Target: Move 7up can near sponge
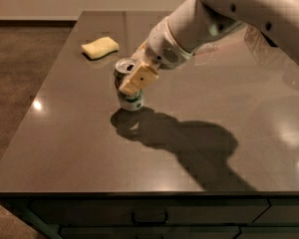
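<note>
The claw (133, 75) is clamped on the 7up can (131, 100), which tilts slightly near the middle of the dark surface (89, 153). The sponge (99, 47) lies beyond the can, toward the far left corner, apart from it.

My gripper (131, 81), clamped on the 7up can (131, 102) at centre-left, hides its middle; my arm runs off the upper right.

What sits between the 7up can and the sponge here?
Nothing: the camera view shows only bare tabletop between the 7up can and the sponge. The gripper is closed around the can.
</note>
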{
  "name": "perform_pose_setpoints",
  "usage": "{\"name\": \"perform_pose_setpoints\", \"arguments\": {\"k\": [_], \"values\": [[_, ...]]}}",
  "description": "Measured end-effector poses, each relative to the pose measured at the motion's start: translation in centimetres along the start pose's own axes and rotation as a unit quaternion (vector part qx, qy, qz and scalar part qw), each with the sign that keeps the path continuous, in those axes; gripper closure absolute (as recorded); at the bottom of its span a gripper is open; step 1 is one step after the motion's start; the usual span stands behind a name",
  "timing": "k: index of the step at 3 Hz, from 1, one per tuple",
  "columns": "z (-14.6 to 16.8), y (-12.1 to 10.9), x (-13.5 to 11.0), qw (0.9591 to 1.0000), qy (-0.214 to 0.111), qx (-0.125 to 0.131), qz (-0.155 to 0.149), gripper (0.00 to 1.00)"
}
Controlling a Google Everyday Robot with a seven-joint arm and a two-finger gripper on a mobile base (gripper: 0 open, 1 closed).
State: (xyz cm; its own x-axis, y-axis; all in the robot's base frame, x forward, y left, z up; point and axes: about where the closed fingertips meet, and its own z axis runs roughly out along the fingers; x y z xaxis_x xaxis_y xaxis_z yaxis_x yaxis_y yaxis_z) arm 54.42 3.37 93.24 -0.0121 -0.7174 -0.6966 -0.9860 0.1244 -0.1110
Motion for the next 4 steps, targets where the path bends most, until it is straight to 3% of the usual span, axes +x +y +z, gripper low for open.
{"name": "perform_pose_setpoints", "arguments": {"k": [2, 4], "values": [[0.2, -9.7, -3.3, 0.9983, -0.032, 0.033, 0.036, 1.00], [3.9, -17.6, -6.8, 0.9931, -0.033, 0.083, 0.077, 1.00]]}}
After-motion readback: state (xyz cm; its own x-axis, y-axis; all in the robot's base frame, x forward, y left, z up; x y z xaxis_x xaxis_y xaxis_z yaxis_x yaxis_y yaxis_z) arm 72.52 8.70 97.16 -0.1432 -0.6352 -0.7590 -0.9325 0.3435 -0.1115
